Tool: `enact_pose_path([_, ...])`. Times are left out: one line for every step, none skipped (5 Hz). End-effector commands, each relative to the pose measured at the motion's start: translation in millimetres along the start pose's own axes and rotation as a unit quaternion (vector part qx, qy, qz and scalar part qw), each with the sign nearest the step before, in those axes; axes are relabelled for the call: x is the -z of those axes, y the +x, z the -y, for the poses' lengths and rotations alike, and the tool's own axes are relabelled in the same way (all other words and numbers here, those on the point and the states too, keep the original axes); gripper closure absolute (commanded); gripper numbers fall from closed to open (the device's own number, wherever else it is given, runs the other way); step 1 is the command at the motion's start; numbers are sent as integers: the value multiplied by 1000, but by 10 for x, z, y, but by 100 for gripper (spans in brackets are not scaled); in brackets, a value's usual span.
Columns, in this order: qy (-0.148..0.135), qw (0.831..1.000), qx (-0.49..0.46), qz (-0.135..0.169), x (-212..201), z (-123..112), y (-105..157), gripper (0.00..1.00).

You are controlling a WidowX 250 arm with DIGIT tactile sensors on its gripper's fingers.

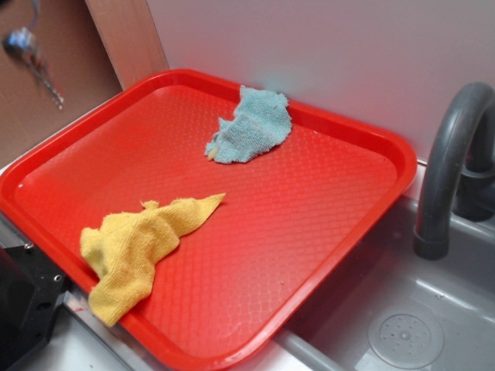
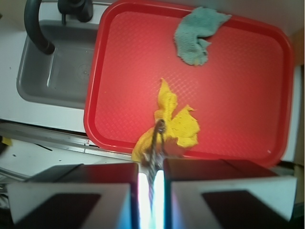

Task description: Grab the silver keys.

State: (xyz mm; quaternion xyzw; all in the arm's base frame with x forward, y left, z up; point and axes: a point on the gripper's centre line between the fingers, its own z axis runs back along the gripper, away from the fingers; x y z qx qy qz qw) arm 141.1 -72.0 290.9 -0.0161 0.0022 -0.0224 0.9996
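The silver keys (image 2: 156,145) hang between the two fingers of my gripper (image 2: 151,168), which is shut on them high above the near edge of the red tray (image 2: 248,95). In the wrist view the bunch dangles in front of the yellow cloth (image 2: 183,125). The exterior view shows the silver keys (image 1: 29,54) as a blurred bunch in the air at the top left, beyond the tray's far left edge. The gripper itself lies outside that view.
On the red tray (image 1: 309,209) lie a yellow cloth (image 1: 139,243) at the front left and a blue-green cloth (image 1: 251,127) at the back. A grey sink (image 1: 418,325) with a dark curved faucet (image 1: 448,154) adjoins the tray. A black block (image 1: 27,301) sits at the front left.
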Motion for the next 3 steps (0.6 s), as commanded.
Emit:
enact_pose_path([-22, 999, -38, -6, -13, -339, 202, 100])
enact_pose_path([-12, 999, -47, -9, 55, -432, 234, 100])
enact_pose_path([-5, 999, -51, -5, 115, -425, 251, 100])
